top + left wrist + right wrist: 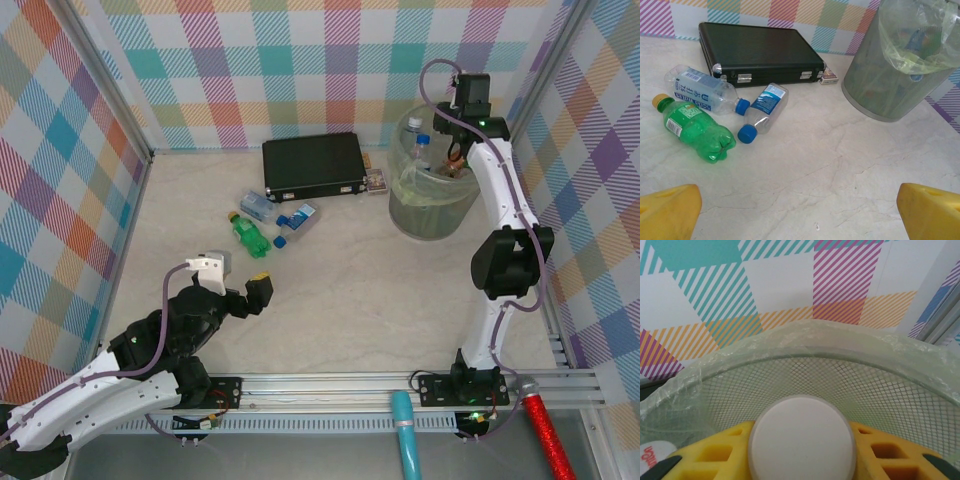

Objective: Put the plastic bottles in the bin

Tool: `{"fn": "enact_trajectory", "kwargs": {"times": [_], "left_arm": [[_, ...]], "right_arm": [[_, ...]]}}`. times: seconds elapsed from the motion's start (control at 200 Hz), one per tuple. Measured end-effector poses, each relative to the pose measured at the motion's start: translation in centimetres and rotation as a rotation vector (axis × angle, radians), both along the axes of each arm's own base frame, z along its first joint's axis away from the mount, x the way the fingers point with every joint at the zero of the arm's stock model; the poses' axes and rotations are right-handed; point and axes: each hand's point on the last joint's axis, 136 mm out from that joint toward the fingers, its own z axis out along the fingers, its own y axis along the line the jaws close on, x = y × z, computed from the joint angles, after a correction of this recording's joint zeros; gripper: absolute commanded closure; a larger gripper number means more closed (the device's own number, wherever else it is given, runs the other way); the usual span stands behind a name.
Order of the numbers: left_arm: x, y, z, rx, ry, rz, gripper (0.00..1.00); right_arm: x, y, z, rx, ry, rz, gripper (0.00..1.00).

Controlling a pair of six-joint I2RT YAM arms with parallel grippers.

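White-capped bottle in right jaws, over bin

Three bottles lie on the table — one green bottle and two clear ones with blue caps. At least two more show inside the single bin. One white-capped bottle sits in the right gripper. One black case — one small box.

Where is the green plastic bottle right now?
The green plastic bottle lies left of centre in the top view, just in front of the flat black rectangular case, beside the larger clear blue-capped bottle.
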Motion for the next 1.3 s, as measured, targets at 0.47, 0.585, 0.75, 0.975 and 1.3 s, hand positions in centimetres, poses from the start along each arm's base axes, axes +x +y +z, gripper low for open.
{"fn": "enact_trajectory", "kwargs": {"times": [0.47,0.585,0.75,0.975,1.3], "left_arm": [[-0.2,0.3,0.4,-0.027,-0.01,0.003,0.0],[-0.2,0.3,0.4,-0.027,-0.01,0.003,0.0],[-0.2,0.3,0.3,-0.029,-0.006,0.006,0.0],[0.3,0.2,-0.4,0.0,0.011,0.03,0.0],[1.5,0.2,-2.2,0.056,0.058,0.112,0.0]], "right_arm": [[-1.1,0.6,-3.9,0.041,0.146,0.058,0.47],[-1.9,0.8,-4.6,0.051,0.192,0.063,0.37],[-2.1,1.0,-2.4,0.065,0.159,0.069,0.28],[-4.0,1.2,2.6,0.097,0.067,0.079,0.21],[-10.5,2.9,9.5,0.205,-0.072,0.141,0.01]]}}
